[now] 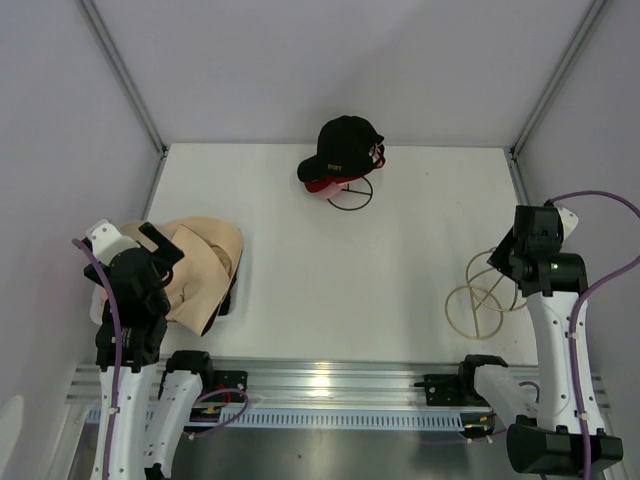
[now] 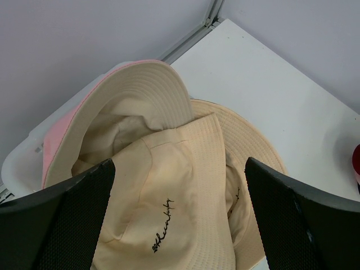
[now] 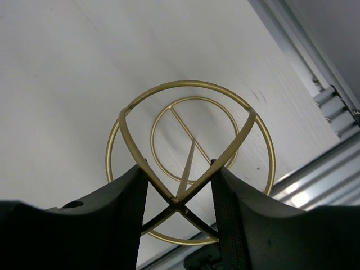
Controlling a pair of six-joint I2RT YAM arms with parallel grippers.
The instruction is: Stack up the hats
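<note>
1. Top view: the white table (image 1: pixel 330 260) is carrying the beige hat (image 1: pixel 205 265) at 9 o'clock.
2. Left wrist: the left gripper (image 2: pixel 179 166), jaws wide apart, is hovering over the beige hat and the pink hat (image 2: pixel 59 135).
3. Right wrist: the right gripper (image 3: pixel 177 174) is straddling the tan wire frame (image 3: pixel 191 83); it is clamping it.

Top view: the left arm (image 1: pixel 130 300) covers half the beige hat (image 1: pixel 205 262), and beneath its brim only a dark sliver (image 1: pixel 228 300) shows, can't tell what it is. The cap (image 1: pixel 342 148) has lettering too small to read. Left wrist: beige hat runs off the bottom edge. Right wrist: right fingers (image 3: pixel 112 225) hide the tan frame (image 3: pixel 188 84) at its lower loops.
</note>
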